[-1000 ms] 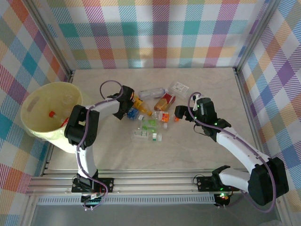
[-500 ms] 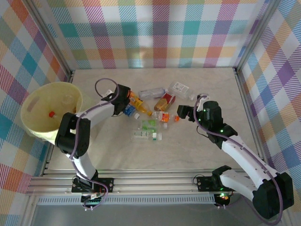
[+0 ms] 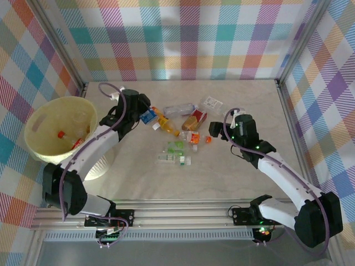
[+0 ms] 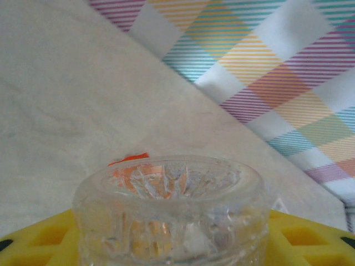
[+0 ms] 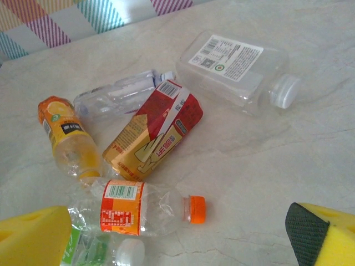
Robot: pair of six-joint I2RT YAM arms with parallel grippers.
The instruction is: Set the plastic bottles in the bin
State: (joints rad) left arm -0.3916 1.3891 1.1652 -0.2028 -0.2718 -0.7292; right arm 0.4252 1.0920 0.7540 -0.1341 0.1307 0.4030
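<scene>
While a clear bottle [image 4: 169, 205] is being gripped base-up between the yellow pads of the left pincer [image 3: 143, 113], the right pincer [image 5: 177, 238] is being held wide open with nothing in it. From above, a blue label is being shown at the left pincer's tip. Height off the desk [image 3: 233, 172] cannot be told.

Key relation for the drop: the bin [image 3: 26, 136] is being seen to the left of the left pincer and somewhat nearer the bases, well apart from it, on the left arm's own side. The left arm is being judged the nearer one by far. The held bottle's long axis is being held crosswise to the fingers, cap end down, so a swing left and a release over the rim are probably being called for.

Right side: the orange-cap bottle [image 5: 147, 209] is being found just ahead of the open fingers. Its long axis is lying finger to finger, cap to the right in the wrist view. A wrist turn is being judged necessary before closing.

Labels, from the right wrist view:
- flat bottle [image 5: 238, 69]: white label, barcode and square codes, text too small to be read.
- red-gold carton [image 5: 155, 138]: barcode, pale characters, not legible.
- orange bottle [image 5: 69, 138]: orange-fruit picture, dark panel with unreadable print.
- orange-cap bottle: orange label, barcode on white.
- crushed bottle [image 5: 119, 95]: no writing being made out.
</scene>
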